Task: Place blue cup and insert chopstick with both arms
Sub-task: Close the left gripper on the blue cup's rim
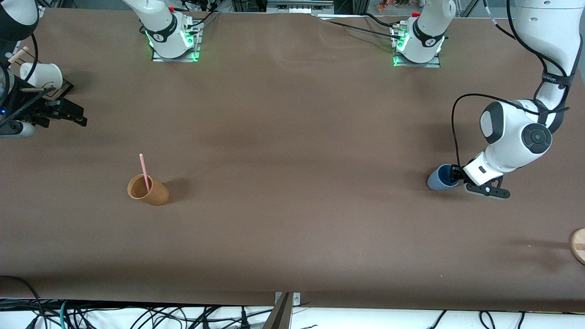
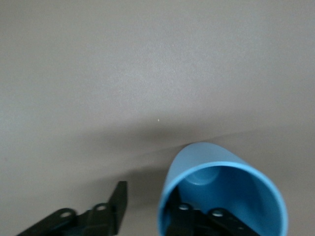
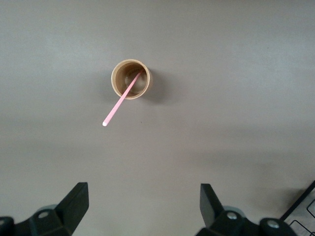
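Straddling the rim of the blue cup (image 1: 441,177), the left gripper (image 1: 456,175) has one finger (image 2: 183,222) inside the cup's mouth and the other finger (image 2: 118,200) outside its wall, the jaws partly drawn in; whether they have pinched the wall cannot be told. The cup stands upright on the table (image 1: 292,151) toward the left arm's end, roughly midway between the base edge and the camera-side edge. The right gripper (image 1: 73,115) hangs in the air over the right arm's end of the table, jaws spread wide and holding nothing. The chopstick (image 1: 144,172) leans inside the brown cup (image 1: 147,190), which stands toward the right arm's end. A white cup (image 1: 42,75) sits near the corner by the right arm's base.
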{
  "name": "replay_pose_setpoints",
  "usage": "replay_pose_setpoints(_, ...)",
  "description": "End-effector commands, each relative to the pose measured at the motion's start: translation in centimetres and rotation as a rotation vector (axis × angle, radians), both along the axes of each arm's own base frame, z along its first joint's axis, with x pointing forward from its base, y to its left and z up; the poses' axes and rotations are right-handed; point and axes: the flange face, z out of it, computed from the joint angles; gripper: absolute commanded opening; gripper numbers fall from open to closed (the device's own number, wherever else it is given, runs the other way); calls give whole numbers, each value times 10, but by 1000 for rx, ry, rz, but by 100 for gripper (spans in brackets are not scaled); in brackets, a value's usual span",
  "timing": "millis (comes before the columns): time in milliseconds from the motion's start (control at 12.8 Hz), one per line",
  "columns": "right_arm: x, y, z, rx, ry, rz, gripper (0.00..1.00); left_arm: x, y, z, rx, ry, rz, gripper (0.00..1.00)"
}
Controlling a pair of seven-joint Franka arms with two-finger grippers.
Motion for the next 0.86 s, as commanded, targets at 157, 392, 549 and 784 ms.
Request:
replay_pose_setpoints(157,-3,-5,1,-3,3,-7,100,-4,-1,19,6,21,-2,0)
replay_pose_setpoints(392,-4,-5,2,-9,0,-4,100,14,-26,59,-40,88,5,0)
replay_pose_setpoints(549,-5,-5,2,-4,4,-5,100,28,-59,90,-43,108,12,0)
replay_pose_setpoints(784,-4,-3,3,-7,0,0,100,37,-149,128,-34,92,3,0)
